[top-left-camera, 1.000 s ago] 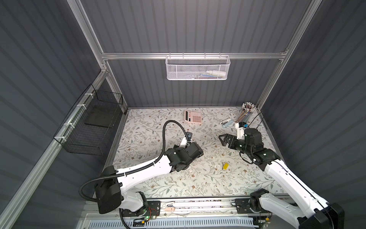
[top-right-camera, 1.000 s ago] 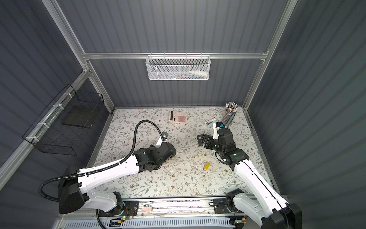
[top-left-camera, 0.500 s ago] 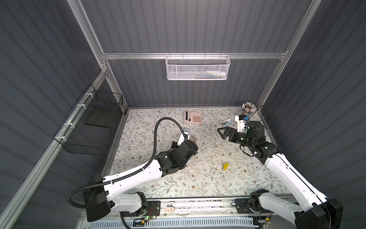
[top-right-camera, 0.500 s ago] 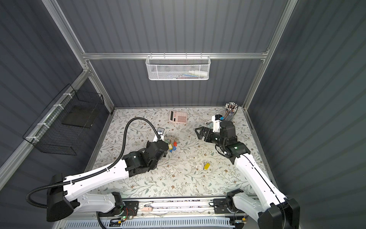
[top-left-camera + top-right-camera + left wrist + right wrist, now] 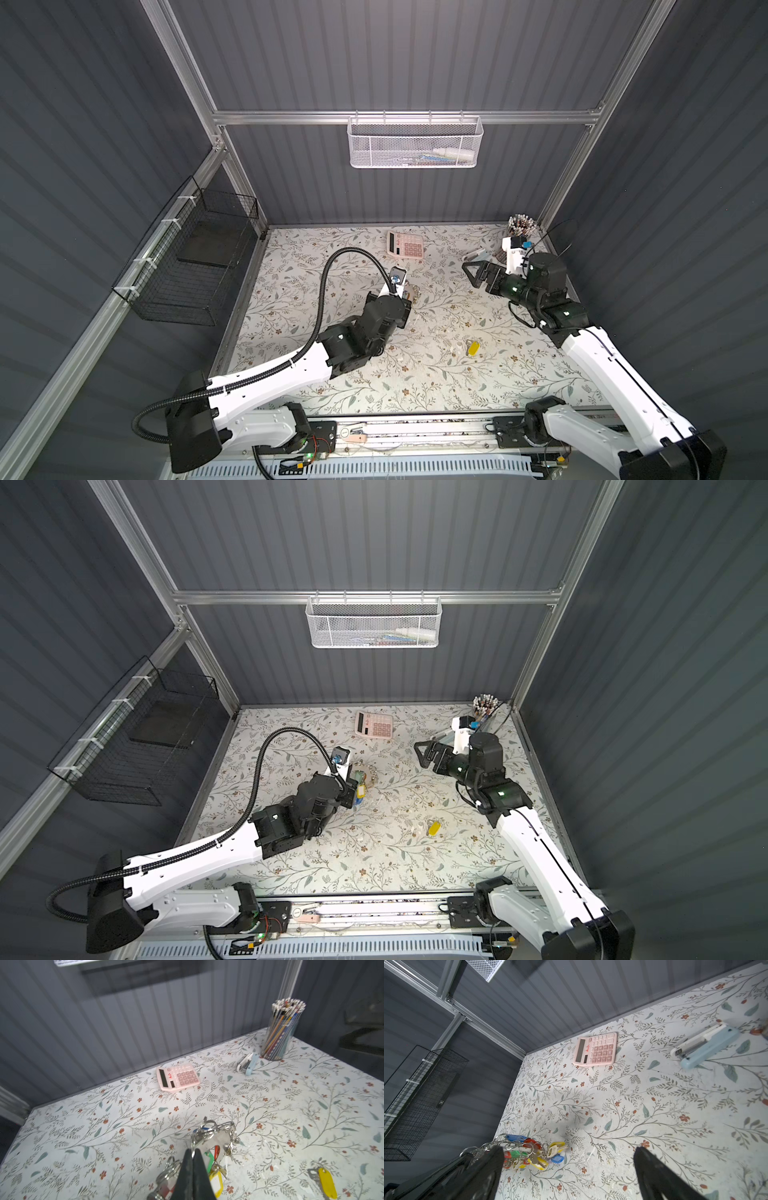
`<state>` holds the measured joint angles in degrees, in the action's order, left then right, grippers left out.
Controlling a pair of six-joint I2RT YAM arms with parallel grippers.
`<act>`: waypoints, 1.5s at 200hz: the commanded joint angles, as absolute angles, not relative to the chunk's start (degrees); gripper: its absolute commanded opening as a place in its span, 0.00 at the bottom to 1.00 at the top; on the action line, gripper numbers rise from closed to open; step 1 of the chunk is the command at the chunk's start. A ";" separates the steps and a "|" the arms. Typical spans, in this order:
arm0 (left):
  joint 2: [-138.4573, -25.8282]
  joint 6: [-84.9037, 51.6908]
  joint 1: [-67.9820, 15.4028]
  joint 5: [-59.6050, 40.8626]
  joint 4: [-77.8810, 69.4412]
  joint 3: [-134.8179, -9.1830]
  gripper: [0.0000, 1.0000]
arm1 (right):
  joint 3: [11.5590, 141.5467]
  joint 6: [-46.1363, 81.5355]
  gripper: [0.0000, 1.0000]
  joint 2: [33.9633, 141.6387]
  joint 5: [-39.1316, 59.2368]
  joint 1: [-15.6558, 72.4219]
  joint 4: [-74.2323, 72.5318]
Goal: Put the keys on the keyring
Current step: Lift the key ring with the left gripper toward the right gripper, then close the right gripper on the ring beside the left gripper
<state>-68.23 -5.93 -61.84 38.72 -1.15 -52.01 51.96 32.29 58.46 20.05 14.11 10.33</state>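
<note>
The keyring (image 5: 216, 1139), a flat silver ring hung with small rings, keys and red, green, blue and yellow tags, is near the table's middle. My left gripper (image 5: 193, 1152) is shut on its rim, and the tags dangle beside the jaws. The bunch also shows in a top view as the keyring (image 5: 365, 777) and in the right wrist view as the keyring (image 5: 525, 1152). A loose key with a yellow tag (image 5: 473, 348) lies on the table to the front right, also seen as the yellow key (image 5: 327, 1182). My right gripper (image 5: 471, 270) hangs open over the back right, pointing towards the keyring, with nothing in it (image 5: 568, 1150).
A pink calculator (image 5: 405, 245) lies near the back wall. A light blue stapler (image 5: 248, 1065) and a cup of pencils (image 5: 521, 226) stand in the back right corner. A white mesh basket (image 5: 415, 143) hangs on the back rail, and a black wire basket (image 5: 191, 257) on the left wall.
My left arm has shifted, carrying the keyring a little towards the back. My right gripper has moved up and back, still open. The yellow key has not moved.
</note>
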 commanded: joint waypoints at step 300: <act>-82.19 -11.93 -34.07 -42.85 -44.58 -53.76 0.00 | 44.19 31.89 0.61 65.42 45.71 14.85 -24.99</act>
<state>-80.34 -5.32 -36.99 -33.98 -35.24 -49.89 44.03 31.64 63.02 42.06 14.48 -18.09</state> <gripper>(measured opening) 0.050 0.636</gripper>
